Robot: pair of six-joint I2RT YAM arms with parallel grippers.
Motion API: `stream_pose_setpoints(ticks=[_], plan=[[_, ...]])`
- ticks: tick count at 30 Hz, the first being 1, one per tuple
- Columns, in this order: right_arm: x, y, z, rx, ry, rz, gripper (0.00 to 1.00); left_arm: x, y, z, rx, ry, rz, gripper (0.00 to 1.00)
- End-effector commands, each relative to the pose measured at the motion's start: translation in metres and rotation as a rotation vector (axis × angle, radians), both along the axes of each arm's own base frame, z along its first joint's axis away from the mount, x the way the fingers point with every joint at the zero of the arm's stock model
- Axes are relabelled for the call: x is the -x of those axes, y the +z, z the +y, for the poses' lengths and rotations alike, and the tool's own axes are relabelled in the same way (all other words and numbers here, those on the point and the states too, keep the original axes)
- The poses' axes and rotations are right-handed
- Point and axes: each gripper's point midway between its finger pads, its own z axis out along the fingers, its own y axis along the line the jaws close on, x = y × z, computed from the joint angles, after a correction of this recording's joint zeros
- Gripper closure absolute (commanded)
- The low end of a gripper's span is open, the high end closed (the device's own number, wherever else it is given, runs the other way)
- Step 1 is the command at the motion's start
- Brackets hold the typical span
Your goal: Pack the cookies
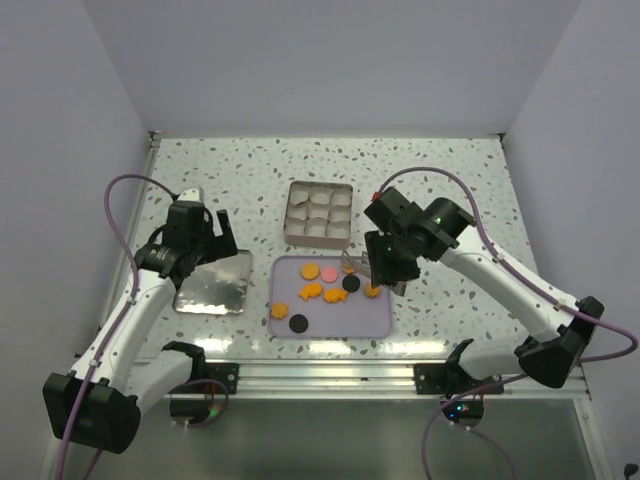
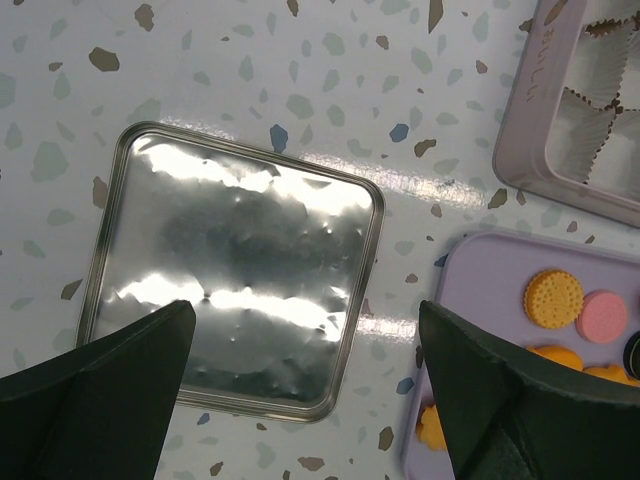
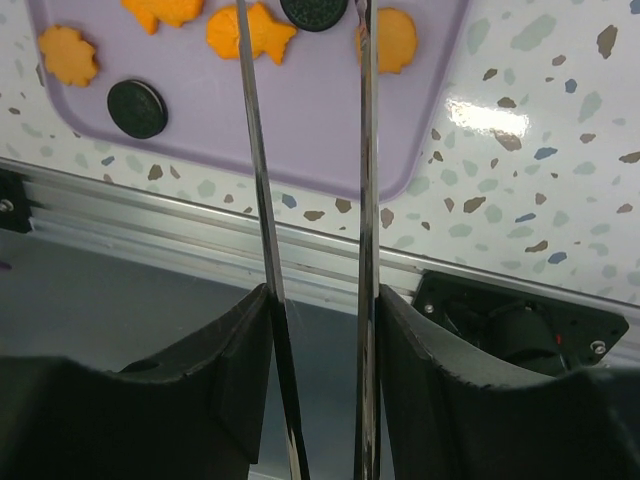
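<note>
My left gripper (image 2: 307,340), jaws wide, is hovering over the tin lid (image 2: 230,270). My right gripper (image 3: 322,300) is clamping metal tongs (image 3: 258,200), blades spread. A black cookie (image 3: 315,10) is lying between the blades on the lavender tray (image 3: 300,120). I am centring on the orange cookie behind it, planning a gentle squeeze.

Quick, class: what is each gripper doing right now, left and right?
Left gripper: open, holding nothing, above the metal lid.
Right gripper: closed on metal tweezers, their blades reaching over the lavender tray.
</note>
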Motion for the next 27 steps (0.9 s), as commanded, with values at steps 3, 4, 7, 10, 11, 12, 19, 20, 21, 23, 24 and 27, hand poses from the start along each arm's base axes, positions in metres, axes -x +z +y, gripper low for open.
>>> stream_pose_setpoints(ticks=[3, 4, 7, 10, 11, 12, 19, 20, 21, 23, 24, 27], plan=[[0.004, -0.017, 0.002, 0.074, 0.001, 0.035, 0.53, -0.003, 0.01, -0.004, 0.01, -0.02, -0.048, 0.0], [0.002, -0.019, 0.002, 0.082, 0.002, 0.031, 0.53, -0.003, 0.011, -0.004, 0.012, -0.021, -0.053, 0.0], [-0.002, -0.027, 0.001, 0.135, 0.007, 0.034, 0.52, -0.003, 0.013, -0.004, 0.015, -0.02, -0.062, 0.0], [-0.007, -0.033, 0.003, 0.163, 0.019, 0.036, 0.52, -0.002, 0.014, -0.004, 0.016, -0.022, -0.066, 0.0], [-0.009, -0.033, 0.005, 0.163, 0.025, 0.036, 0.52, -0.002, 0.014, -0.004, 0.016, -0.022, -0.066, 0.0], [-0.011, -0.034, 0.006, 0.161, 0.026, 0.031, 0.51, -0.002, 0.013, -0.005, 0.018, -0.022, -0.066, 0.0], [-0.018, -0.04, 0.019, 0.165, 0.044, 0.039, 0.51, -0.002, 0.013, -0.004, 0.016, -0.02, -0.066, 0.0], [-0.018, -0.04, 0.019, 0.166, 0.045, 0.038, 0.51, -0.002, 0.014, -0.004, 0.016, -0.019, -0.069, 0.0], [-0.019, -0.04, 0.021, 0.164, 0.047, 0.036, 0.51, -0.002, 0.014, -0.004, 0.017, -0.018, -0.068, 0.0], [-0.02, -0.043, 0.022, 0.172, 0.05, 0.04, 0.51, -0.002, 0.014, -0.003, 0.014, -0.017, -0.071, 0.0], [-0.02, -0.044, 0.023, 0.172, 0.052, 0.042, 0.51, -0.002, 0.014, -0.003, 0.013, -0.016, -0.072, 0.0], [-0.023, -0.046, 0.025, 0.177, 0.054, 0.043, 0.51, -0.002, 0.014, -0.003, 0.014, -0.015, -0.073, 0.0]])
